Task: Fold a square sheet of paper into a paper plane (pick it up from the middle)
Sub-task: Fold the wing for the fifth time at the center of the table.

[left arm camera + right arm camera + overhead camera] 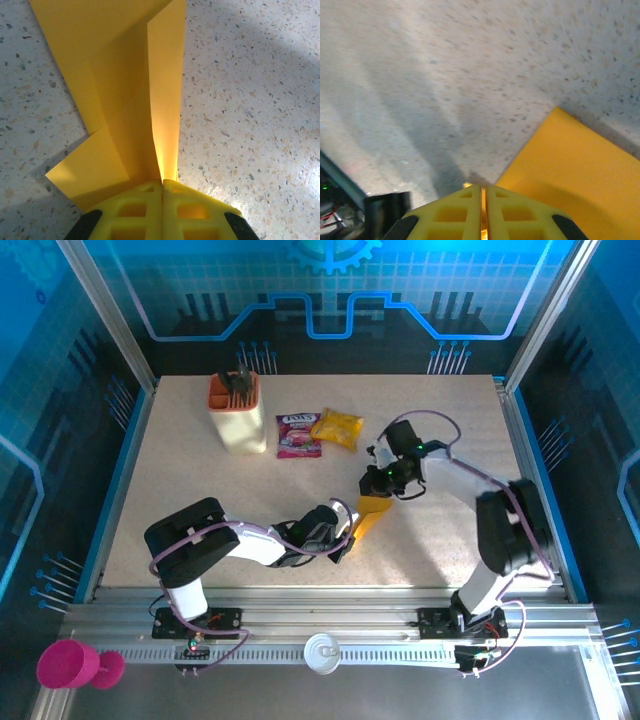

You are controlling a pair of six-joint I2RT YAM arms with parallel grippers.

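Closure of the left tool (162, 181) is complete: the two yellow fingers (145, 194) are pressed together, and the near end of the square sheet of paper (125, 75) is pinched in the seam between them. From the fingertips the orange-yellow sheet runs away across the speckled worktop (250, 100) as a narrow, partly folded shape. A long crease is raised along its middle, one panel stands up to the right of that crease, and a folded flap lies flat on the worktop at the lower left.

The right tool (483, 186) is seen with its fingers (507, 200) drawn almost together; only a thin slit is left between them. A corner of the sheet (580, 165) lies just beyond the fingertips, to their right. Whether any paper is gripped there cannot be told.

In the top view the sheet (370, 515) is located near the middle of the worktop (200, 480), between the two tools: the left tool (345, 540) is at its near end and the right tool (383, 488) at its far end.

Toward the far edge, apart from the sheet, a purple-red packet (298, 435) and a glossy yellow snack bag (337, 428) are laid side by side. A cream holder (238, 415) with an orange top stands upright to their left.
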